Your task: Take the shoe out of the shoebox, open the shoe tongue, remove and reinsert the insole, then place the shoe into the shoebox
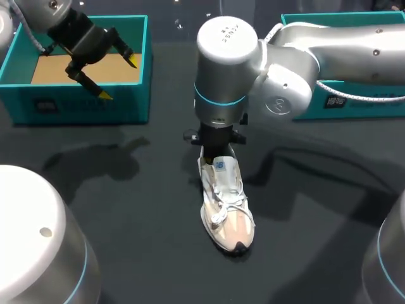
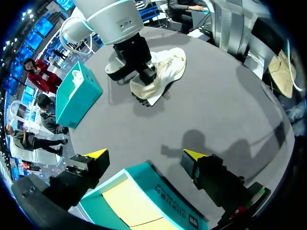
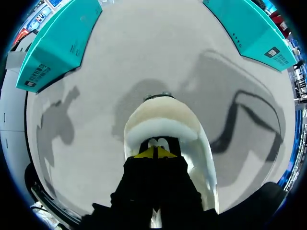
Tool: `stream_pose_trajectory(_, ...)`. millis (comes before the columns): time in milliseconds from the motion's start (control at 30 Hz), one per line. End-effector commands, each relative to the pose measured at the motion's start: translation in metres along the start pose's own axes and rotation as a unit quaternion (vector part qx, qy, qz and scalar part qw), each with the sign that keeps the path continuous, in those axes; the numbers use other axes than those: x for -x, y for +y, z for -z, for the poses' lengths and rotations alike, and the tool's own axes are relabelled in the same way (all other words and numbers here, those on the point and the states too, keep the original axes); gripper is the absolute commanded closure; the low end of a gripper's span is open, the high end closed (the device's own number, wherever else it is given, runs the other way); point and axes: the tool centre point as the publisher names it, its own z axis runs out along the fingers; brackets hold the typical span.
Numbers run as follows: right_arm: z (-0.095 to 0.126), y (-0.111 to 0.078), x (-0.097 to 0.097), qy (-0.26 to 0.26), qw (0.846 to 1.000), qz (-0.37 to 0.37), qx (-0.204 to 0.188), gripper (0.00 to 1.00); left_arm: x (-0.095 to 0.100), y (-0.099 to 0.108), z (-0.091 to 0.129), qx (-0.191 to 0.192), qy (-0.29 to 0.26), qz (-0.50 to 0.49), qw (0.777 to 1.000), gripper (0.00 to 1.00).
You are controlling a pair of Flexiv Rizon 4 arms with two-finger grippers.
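Observation:
The cream and white shoe (image 1: pixel 226 209) lies on the dark table, toe toward the near edge and laces up. My right gripper (image 3: pixel 154 153) points down into the shoe's opening (image 3: pixel 160 130), its yellow tips pressed together and shut. Nothing shows plainly between them. In the head view the wrist hides those fingers. My left gripper (image 1: pixel 114 71) hangs open above the open teal shoebox (image 1: pixel 136 38) at the back left. In the left wrist view, the left gripper (image 2: pixel 146 155) spans the shoebox's rim (image 2: pixel 158 184) with nothing between its fingers. The shoe (image 2: pixel 168 69) lies far ahead of it.
A second teal box (image 1: pixel 354 63) stands at the back right, under my right arm. It also shows as the teal box (image 2: pixel 76 93) in the left wrist view. The shoebox's floor is bare brown card (image 1: pixel 57 68). Dark tabletop lies around the shoe.

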Motion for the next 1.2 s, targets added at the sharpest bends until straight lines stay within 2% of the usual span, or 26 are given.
stream_pose_trajectory(33,-0.016,0.001,0.002,0.015,1.0,0.002,-0.006,1.0,0.0,0.0,0.0,0.001,0.001,0.0,1.0,0.0)
stream_pose_trajectory(100,-0.013,0.0,0.002,0.016,1.0,0.002,-0.006,1.0,0.0,0.0,0.0,0.001,0.001,0.0,1.0,0.0)
stream_pose_trajectory(367,0.02,0.0,-0.001,0.014,1.0,-0.008,0.008,1.0,0.0,0.0,0.0,0.001,0.001,0.0,1.0,0.0)
stream_pose_trajectory(533,0.025,0.001,-0.005,0.055,0.998,-0.001,-0.002,1.0,0.0,0.0,0.0,0.001,0.001,0.0,1.0,0.0)
stream_pose_trajectory(667,0.015,0.005,-0.006,0.078,0.996,0.012,-0.032,1.0,0.0,0.0,0.0,0.001,0.001,0.0,1.0,0.0)
stream_pose_trajectory(867,0.002,0.005,-0.006,0.1,0.993,0.022,-0.054,1.0,0.0,0.0,0.0,0.001,0.001,0.0,1.0,0.0)
stream_pose_trajectory(1067,-0.005,0.002,-0.012,0.11,0.992,0.025,-0.058,1.0,0.0,0.0,0.0,0.001,0.001,0.0,1.0,0.0)
stream_pose_trajectory(1133,-0.009,0.0,-0.016,0.105,0.993,0.034,-0.048,1.0,0.0,0.0,0.0,0.001,0.001,0.0,1.0,0.0)
stream_pose_trajectory(1200,-0.016,0.0,-0.019,0.075,0.995,0.027,-0.066,1.0,0.0,0.0,0.0,0.001,0.001,0.0,1.0,0.0)
